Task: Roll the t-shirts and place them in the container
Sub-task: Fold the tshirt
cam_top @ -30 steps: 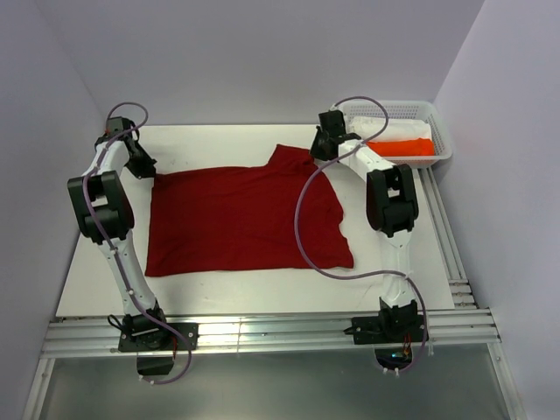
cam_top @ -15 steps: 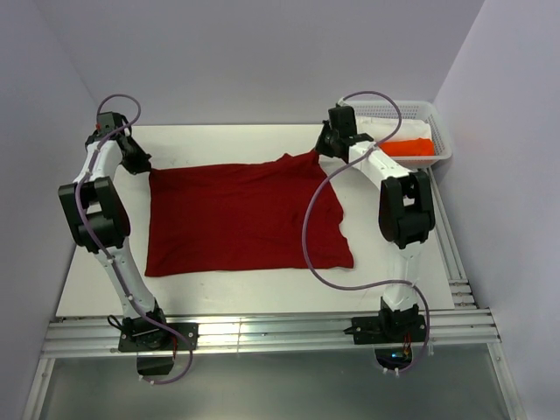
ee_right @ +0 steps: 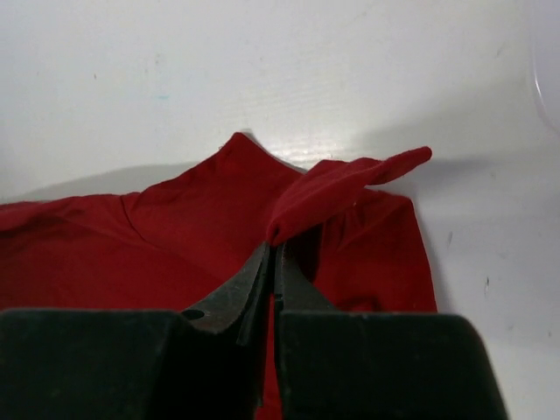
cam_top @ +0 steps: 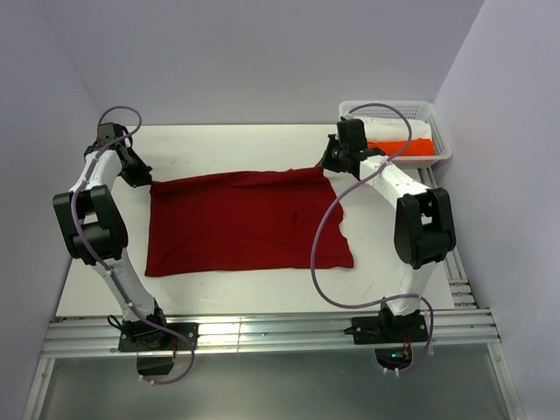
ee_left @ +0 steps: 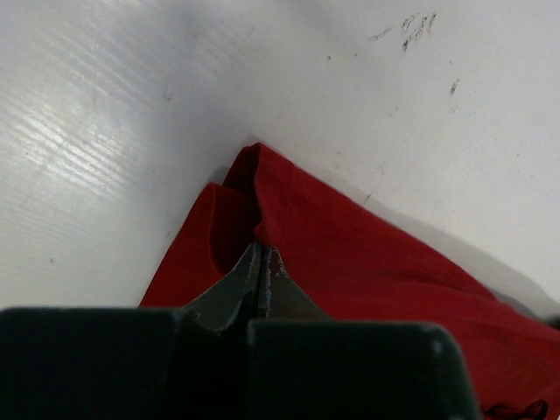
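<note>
The dark red t-shirt (cam_top: 245, 223) lies spread on the white table, its far edge pulled straight between both grippers. My left gripper (cam_top: 147, 178) is shut on the shirt's far left corner (ee_left: 289, 219); its fingertips pinch the cloth (ee_left: 262, 248). My right gripper (cam_top: 329, 164) is shut on the far right corner, with a fold of red cloth (ee_right: 341, 188) held at the fingertips (ee_right: 273, 248). A white t-shirt (cam_top: 418, 129) and a bright orange t-shirt (cam_top: 407, 147) lie in the basket at the far right.
A white plastic basket (cam_top: 437, 157) stands at the table's far right corner, just behind the right arm. A purple cable loops from the right arm over the shirt's right side (cam_top: 319, 236). Metal rails (cam_top: 262, 332) run along the near edge.
Both grippers have moved apart and toward the near side, drawing the shirt's far edge taut. The raised point at the far right has flattened into a straight line.
</note>
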Available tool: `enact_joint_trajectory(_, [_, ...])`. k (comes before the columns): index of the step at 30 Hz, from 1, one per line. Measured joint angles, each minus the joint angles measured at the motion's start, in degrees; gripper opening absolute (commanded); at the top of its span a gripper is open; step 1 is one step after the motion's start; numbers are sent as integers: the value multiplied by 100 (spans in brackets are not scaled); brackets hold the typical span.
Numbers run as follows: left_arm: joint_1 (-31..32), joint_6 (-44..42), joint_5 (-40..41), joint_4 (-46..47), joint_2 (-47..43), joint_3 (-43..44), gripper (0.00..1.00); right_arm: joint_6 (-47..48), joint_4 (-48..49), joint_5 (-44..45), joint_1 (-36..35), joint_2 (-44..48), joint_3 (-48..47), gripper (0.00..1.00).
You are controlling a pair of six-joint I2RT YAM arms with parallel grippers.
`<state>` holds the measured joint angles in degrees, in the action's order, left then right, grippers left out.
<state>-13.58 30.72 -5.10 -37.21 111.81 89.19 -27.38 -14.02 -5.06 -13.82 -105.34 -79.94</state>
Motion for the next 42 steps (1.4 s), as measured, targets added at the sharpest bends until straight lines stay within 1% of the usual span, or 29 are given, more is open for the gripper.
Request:
enact_joint_trajectory(11, [-22, 0, 175, -111, -581, -334, 0, 0, -26, -208, 0, 1152, 1067, 0])
enact_joint_trajectory(17, [-39, 13, 199, -140, -951, -905, 0, 2, -66, -245, -46, 1637, 1554, 0])
enact_joint_trajectory(24, [-63, 15, 201, -157, -1252, -1456, 0, 2, -129, -275, -164, 2028, 1884, 0])
enact_joint_trajectory(34, [-151, 15, 245, -164, -1558, -1578, 0, 0, -271, -271, -315, 2728, 2319, 0])
enact_joint_trajectory(40, [-164, 15, 337, -184, -1565, -1827, 0, -28, -350, -262, -437, 2824, 2662, 0])
enact_joint_trajectory(41, [-166, 17, 348, -192, -1554, -1878, 0, -48, -382, -269, -459, 2822, 2708, 5])
enact_joint_trajectory(42, [-166, 22, 356, -223, -1541, -1941, 0, -70, -450, -282, -487, 2809, 2750, 14])
